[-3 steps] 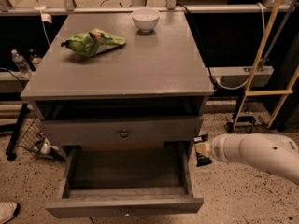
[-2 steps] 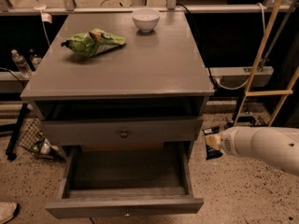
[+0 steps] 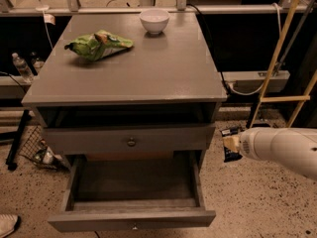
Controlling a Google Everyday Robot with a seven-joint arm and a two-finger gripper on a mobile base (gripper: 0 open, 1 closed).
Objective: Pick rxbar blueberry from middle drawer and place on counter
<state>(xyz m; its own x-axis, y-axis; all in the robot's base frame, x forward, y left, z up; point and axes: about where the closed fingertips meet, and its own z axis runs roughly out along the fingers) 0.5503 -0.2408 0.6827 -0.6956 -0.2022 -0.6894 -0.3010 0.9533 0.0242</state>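
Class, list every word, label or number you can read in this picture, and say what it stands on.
Green snack bag on the counter: print too blurred to read.
rxbar blueberry in the gripper, right of the cabinet: white print, unreadable.
Water bottle: label unreadable.
Nothing legible anywhere.

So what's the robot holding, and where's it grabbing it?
The gripper, right of the cabinet, holds the rxbar blueberry around its middle; its dark ends stick out.

1 gripper (image 3: 231, 144) right of counter (image 3: 148, 68); 1 bowl (image 3: 154, 20), 1 bag (image 3: 98, 44), perhaps 1 rxbar (image 3: 230, 155).
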